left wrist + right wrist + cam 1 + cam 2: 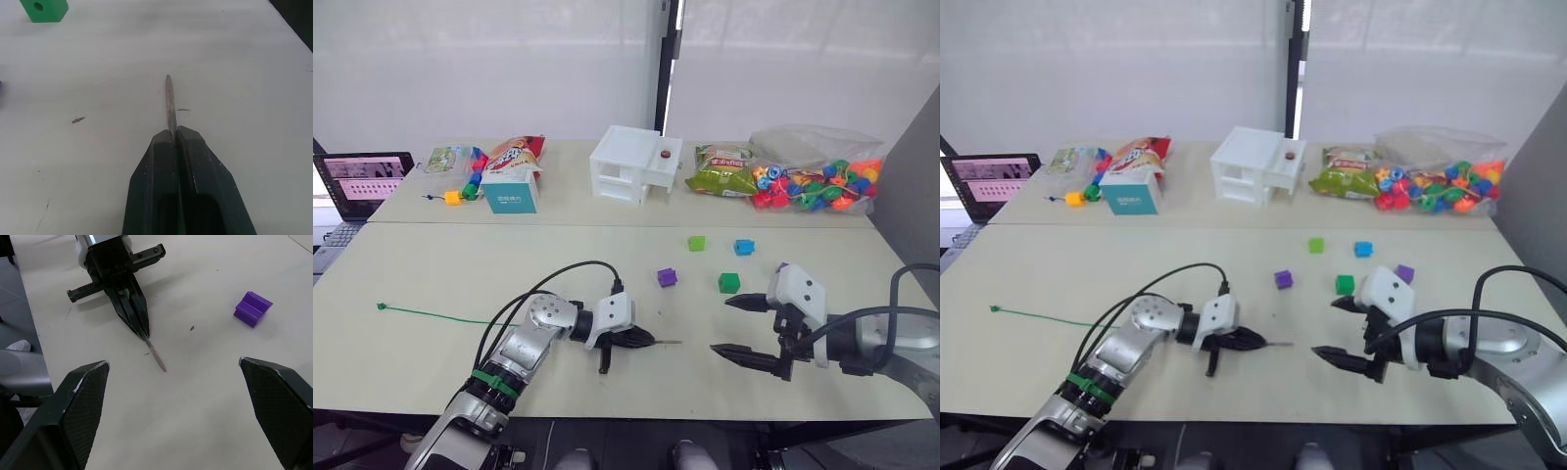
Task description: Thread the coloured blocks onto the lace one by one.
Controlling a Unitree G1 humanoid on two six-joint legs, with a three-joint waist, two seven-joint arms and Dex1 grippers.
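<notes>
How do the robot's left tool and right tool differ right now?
The left tool is shut on the lace, pinching its silvery tip so that it points toward the right tool, which is wide open and holds nothing. The left tool lies low on the table; the right tool is held well above it. Both have two black fingers and sit near the table's front edge.

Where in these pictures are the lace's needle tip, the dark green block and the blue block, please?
Needle tip (169, 105), left wrist view: mid-shaft, beyond the fingers.
Dark green block (729, 283), left eye view: top face.
Blue block (744, 247), left eye view: top face.
</notes>
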